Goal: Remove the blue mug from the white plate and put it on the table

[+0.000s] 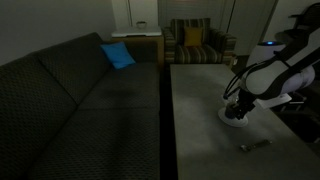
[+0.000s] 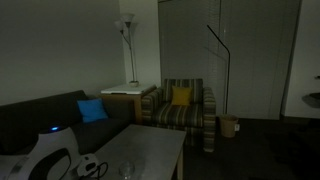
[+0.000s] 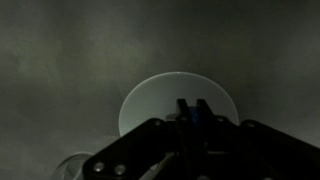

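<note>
Jaws nearly meet in the wrist view, with a blue glint in the slit between them; the gripper (image 3: pixel 194 104) pinches something blue. It hangs over the white plate (image 3: pixel 150 105). At 8 o'clock of the plate a clear glass (image 3: pixel 75 165), seen only as a pale glassy rim, stands on the table (image 3: pixel 60 60), off the plate.

In an exterior view the gripper (image 1: pixel 237 103) sits just above the white plate (image 1: pixel 233 119), with a grey stick (image 1: pixel 255 145) at its 5 o'clock; the glass is too dim to find.

In an exterior view the clear glass (image 2: pixel 127 168) stands upright on the table (image 2: pixel 150 145), at 3 o'clock of the arm (image 2: pixel 40 160).
</note>
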Controlling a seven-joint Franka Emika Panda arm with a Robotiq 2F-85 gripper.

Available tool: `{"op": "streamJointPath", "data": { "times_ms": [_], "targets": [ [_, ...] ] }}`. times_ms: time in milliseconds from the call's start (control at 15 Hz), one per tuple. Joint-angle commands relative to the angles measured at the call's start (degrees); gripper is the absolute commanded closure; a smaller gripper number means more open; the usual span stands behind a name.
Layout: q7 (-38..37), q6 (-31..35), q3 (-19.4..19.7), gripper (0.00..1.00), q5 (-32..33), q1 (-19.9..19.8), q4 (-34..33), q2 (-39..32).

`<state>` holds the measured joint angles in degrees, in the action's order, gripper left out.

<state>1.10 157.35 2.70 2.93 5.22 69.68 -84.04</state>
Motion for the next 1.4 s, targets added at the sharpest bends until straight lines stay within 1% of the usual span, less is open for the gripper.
{"op": "streamJointPath", "data": {
  "times_ms": [0,200,533,667,733,800,1000,1133,1333],
  "targets": [
    [0.63,3.39,1.17,0.97,1.62,1.85,6.44,4.37],
    [3.21,4.44,-0.3,0.97,2.84,2.03,9.9,6.76],
    [13.65,7.06,-5.69,0.97,5.62,0.47,16.29,10.54],
    [17.92,6.09,-8.44,0.97,6.19,-1.01,17.65,11.32],
    [18.62,4.88,-9.53,0.97,7.27,-1.6,17.25,10.93],
    [18.8,4.28,-9.38,0.97,7.45,-1.21,16.95,10.58],
    [16.26,3.58,-6.66,0.97,8.48,1.27,14.67,8.29],
    [15.47,2.94,-5.21,0.97,8.98,2.21,12.77,6.36],
    [16.04,0.83,-5.31,0.97,9.18,2.0,11.33,4.52]
  ]
}}
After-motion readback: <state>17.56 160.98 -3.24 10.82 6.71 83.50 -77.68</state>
